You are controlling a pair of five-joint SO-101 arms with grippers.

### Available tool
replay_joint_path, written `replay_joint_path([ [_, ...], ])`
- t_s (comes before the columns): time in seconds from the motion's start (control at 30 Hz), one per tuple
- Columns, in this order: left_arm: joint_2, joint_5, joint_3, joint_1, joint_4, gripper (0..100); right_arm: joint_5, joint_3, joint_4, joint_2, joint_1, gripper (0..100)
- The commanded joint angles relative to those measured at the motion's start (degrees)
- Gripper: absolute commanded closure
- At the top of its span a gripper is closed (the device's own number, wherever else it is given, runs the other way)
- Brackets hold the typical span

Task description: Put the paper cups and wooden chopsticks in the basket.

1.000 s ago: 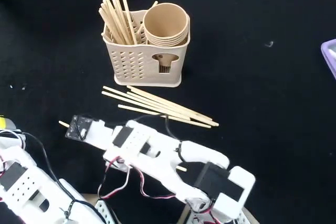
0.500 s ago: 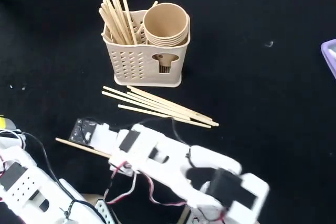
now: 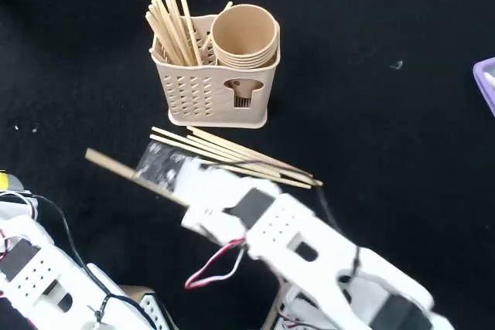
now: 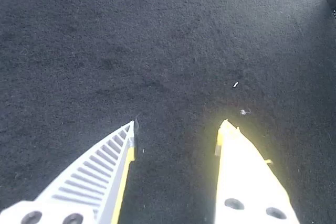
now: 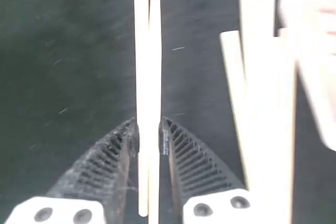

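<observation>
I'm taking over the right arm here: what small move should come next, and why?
Probably raise the right gripper a little, then carry it toward the basket. It is shut on two chopsticks, next to the loose chopsticks, and the held pair would need to clear the basket's rim before going in.

On the table (image 3: 387,191) I see the basket (image 3: 213,94) at the far side, near the middle. The cups (image 3: 244,32) stand stacked in its right compartment. A bundle of chopsticks (image 3: 174,28) stands in its left compartment, leaning to the left. Just in front of the basket the loose chopsticks (image 3: 240,158) lie side by side on the table. My right gripper (image 5: 148,129) is near their left ends, with two chopsticks (image 5: 142,51) between its jaws, sticking out to the left. My left arm (image 3: 39,276) is at the near left corner, and my left gripper (image 4: 176,129) is over bare table.
</observation>
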State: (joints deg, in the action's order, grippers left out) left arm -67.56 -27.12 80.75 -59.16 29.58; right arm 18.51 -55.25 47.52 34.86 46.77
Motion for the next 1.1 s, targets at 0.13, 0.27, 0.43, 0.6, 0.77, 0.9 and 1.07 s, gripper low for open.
replay_joint_path([
  [0.13, -0.8, -0.2, -2.3, 2.2, -0.5, 75, 0.7, 0.7, -0.4, 18.2, -9.1, 98.8],
  [0.27, -0.8, -0.1, -2.0, 2.9, -0.5, 75, 0.3, 5.9, 1.2, 24.0, -10.9, 98.8],
  [0.43, -0.8, -0.1, -1.8, 3.0, -0.5, 75, -2.2, 19.2, 2.0, 24.9, -10.8, 98.8],
  [0.6, -0.8, 0.2, -1.5, 4.4, -0.5, 75, -6.7, 31.8, -1.1, 21.4, -10.9, 98.8],
  [0.77, -0.8, 6.4, -0.9, 9.5, -0.5, 75, -8.6, 34.2, -19.6, 11.6, -10.9, 98.7],
  [0.9, -0.8, 8.4, -0.4, 11.9, -0.5, 75, -8.5, 34.3, -36.1, 4.7, -10.9, 98.7],
  [1.07, -0.8, 8.4, -0.4, 12.4, -0.5, 75, -8.3, 34.4, -49.2, -3.1, -11.0, 98.7],
])
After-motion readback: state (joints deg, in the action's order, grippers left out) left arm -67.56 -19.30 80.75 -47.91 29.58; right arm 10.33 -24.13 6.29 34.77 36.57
